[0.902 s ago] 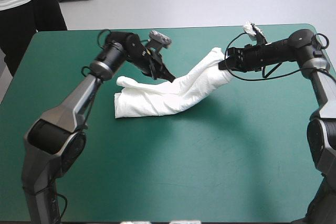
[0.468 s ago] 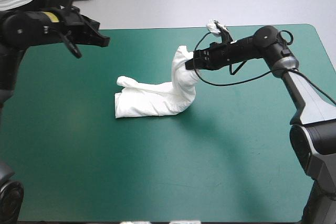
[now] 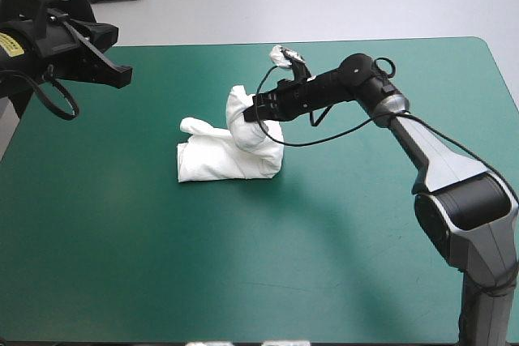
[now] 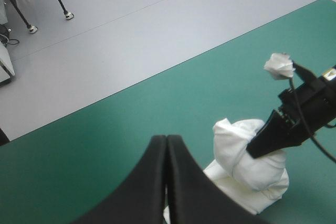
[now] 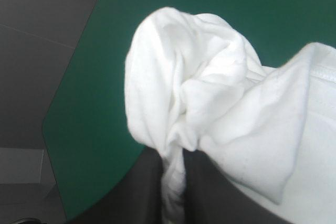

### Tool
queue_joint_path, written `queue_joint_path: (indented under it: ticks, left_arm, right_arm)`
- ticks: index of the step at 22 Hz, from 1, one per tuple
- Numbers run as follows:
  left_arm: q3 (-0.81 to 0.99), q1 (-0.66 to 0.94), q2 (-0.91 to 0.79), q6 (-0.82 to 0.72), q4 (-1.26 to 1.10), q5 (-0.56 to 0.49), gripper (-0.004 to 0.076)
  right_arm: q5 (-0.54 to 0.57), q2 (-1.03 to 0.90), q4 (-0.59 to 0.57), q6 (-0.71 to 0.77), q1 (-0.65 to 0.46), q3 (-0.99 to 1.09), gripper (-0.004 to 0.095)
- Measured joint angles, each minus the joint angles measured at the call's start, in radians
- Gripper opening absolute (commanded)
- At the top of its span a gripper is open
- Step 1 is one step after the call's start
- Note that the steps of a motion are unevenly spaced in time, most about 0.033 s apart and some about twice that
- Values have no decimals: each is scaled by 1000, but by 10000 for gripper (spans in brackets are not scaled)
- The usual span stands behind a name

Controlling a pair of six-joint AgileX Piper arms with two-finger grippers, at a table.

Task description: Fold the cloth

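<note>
K: Right gripper (image 3: 247, 117) has swung left since the earlier frames. It dragged the raised end of the T-shirt (image 3: 223, 160) from the table's right half over toward the bundle's middle.
M: Left side?
K: Left gripper (image 3: 123, 80) pulled off the shirt earlier. Now it's raised over the far-left corner of the table (image 3: 340, 265), well apart from the cloth.
M: Jaws?
K: Left: pressed together, one pointed arch in its wrist view, nothing in them. Right: pinching the T-shirt, with a strip of white fabric squeezed between the two black fingers in its own view.
M: Where's the shirt sitting?
K: Left of centre on the teal-green cover, toward the far half. The lower part is a flat folded bundle lying on the table. The right end rises from it as a bunched hump, curled over at the top where the right gripper holds it.
M: Hump touching the bundle?
K: Its base joins the bundle at the right end; the top is held above it. Right arm reaches in from the right, above the cover.
</note>
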Motion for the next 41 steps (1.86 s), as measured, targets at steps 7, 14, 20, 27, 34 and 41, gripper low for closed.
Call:
queue_joint_path:
  ticks: [7,14,20,27,34,41]
  left_arm:
    - [2,0,-11,0,0,15,-10]
    - [2,0,-11,0,0,19,-10]
    - [3,0,-42,0,-9,33,-10]
    - [3,0,-99,0,-43,33,-9]
    - [3,0,-100,0,-46,33,-9]
    - [3,0,-100,-1,-45,33,-9]
  right_arm:
    - [8,137,1,0,79,-164,370]
    - [38,179,-26,26,82,-292,483]
    - [193,179,-291,168,16,-390,553]
    - [212,109,-464,303,-62,-392,626]
    - [213,100,-444,311,-62,-286,626]
    - [211,203,-359,295,-62,-273,626]
